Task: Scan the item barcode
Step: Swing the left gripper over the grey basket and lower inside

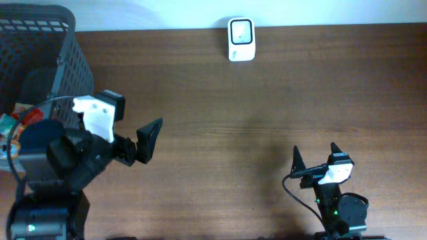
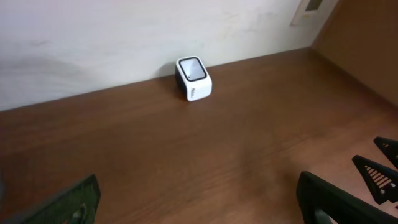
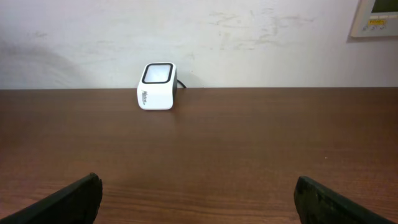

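Observation:
The white barcode scanner (image 1: pixel 241 39) with a pale, dark-framed glass face stands at the table's far edge by the wall; it also shows as the scanner (image 2: pixel 194 78) in the left wrist view and the scanner (image 3: pixel 157 86) in the right wrist view. Colourful packaged items (image 1: pixel 15 124) lie in the dark mesh basket (image 1: pixel 63 50) at the far left, mostly hidden by my left arm. My left gripper (image 1: pixel 137 117) (image 2: pixel 199 196) hovers open beside the basket, holding nothing. Near the front edge my right gripper (image 1: pixel 315 150) (image 3: pixel 199 199) is open and empty, facing the scanner.
Bare wooden table top (image 1: pixel 267 100) spreads between the grippers and the scanner. A white wall (image 3: pixel 249 37) rises behind the scanner, with a wall panel (image 3: pixel 376 17) at upper right. My right gripper's fingers (image 2: pixel 379 171) show at the left wrist view's right edge.

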`<state>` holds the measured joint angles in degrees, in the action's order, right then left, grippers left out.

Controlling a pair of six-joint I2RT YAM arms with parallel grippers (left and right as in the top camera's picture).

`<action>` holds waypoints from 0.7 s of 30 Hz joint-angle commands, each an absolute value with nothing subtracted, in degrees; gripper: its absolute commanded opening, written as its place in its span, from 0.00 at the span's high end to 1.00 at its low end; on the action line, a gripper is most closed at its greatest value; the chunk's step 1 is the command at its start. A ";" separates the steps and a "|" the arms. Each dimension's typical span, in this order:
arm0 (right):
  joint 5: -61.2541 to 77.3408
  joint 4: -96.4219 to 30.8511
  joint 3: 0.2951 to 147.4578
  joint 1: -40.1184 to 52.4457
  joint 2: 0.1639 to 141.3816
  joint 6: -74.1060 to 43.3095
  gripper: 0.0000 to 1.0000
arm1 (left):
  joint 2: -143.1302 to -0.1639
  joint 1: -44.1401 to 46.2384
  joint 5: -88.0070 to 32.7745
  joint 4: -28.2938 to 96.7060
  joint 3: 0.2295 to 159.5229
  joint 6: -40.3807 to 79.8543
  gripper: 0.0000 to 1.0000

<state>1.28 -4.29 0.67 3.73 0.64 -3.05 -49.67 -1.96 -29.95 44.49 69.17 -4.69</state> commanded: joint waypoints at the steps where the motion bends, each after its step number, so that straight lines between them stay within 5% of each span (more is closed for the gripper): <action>1: 0.60 -4.56 0.32 3.36 0.36 -3.22 0.02 | -50.63 -2.15 -29.02 44.05 73.63 -2.44 0.01; 13: 0.60 -4.56 0.32 3.36 0.36 -3.22 0.02 | -69.82 -2.17 6.44 62.94 103.02 0.91 0.01; 21: 0.60 -4.56 0.32 3.36 0.36 -3.22 0.02 | -85.36 -12.40 7.29 67.55 117.54 8.56 0.01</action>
<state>1.28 -4.29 0.67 3.73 0.64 -3.03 -82.91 -6.87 4.45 68.53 114.78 3.36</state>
